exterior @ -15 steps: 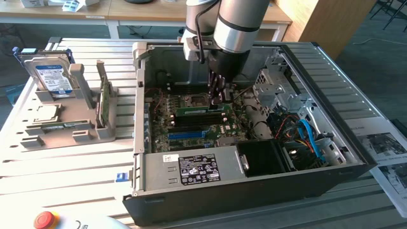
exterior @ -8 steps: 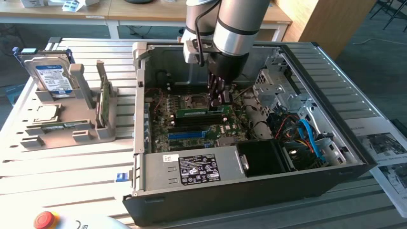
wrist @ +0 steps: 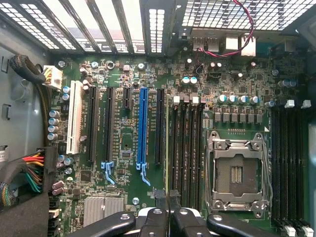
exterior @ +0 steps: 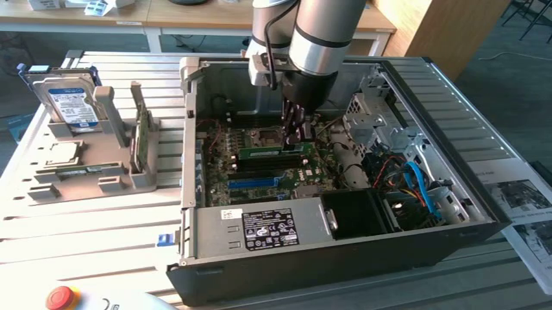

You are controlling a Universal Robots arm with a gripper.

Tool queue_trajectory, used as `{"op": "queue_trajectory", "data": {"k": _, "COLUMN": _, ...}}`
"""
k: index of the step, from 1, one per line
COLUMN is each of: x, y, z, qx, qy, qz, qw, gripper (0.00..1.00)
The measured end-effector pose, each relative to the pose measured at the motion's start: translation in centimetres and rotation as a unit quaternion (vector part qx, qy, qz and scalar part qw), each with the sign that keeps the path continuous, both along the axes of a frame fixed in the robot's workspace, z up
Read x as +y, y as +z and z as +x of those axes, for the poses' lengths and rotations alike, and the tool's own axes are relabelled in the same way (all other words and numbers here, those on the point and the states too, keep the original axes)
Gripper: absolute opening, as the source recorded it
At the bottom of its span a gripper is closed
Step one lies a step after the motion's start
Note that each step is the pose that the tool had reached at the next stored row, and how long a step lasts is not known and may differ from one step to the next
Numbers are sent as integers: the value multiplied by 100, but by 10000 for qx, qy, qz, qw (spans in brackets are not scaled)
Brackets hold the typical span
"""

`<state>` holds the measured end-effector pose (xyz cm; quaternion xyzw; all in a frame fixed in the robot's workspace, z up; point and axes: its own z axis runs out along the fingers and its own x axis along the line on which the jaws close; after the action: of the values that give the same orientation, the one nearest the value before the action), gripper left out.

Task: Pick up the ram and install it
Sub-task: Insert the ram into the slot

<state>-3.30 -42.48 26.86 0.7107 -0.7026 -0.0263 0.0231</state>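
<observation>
The jaws reach down into the open case (exterior: 345, 258) and are closed on the ram (exterior: 274, 153), which stands on edge at the black memory slots (wrist: 185, 148) of the motherboard (wrist: 123, 140), between the blue slot (wrist: 143, 126) and the socket (wrist: 238, 173). It seems to be still above the slots, though how high is hard to tell. On the desk (exterior: 86, 226), to the exterior view's left of the case, a hard drive (exterior: 71, 103) stands upright.
</observation>
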Motion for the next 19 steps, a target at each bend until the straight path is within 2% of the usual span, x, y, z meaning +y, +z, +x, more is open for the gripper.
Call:
{"op": "queue_trajectory", "data": {"k": 4, "x": 8, "y": -4, "z": 0, "qx": -1, "qy": 0, "qz": 2, "qw": 10000, "gripper": 12}}
{"op": "queue_trajectory", "data": {"k": 15, "x": 147, "y": -58, "z": 2, "qx": 0, "qy": -4, "qz": 1, "qw": 10000, "gripper": 12}}
{"op": "queue_trajectory", "data": {"k": 19, "x": 151, "y": -59, "z": 2, "qx": 0, "qy": -3, "qz": 0, "qw": 10000, "gripper": 12}}
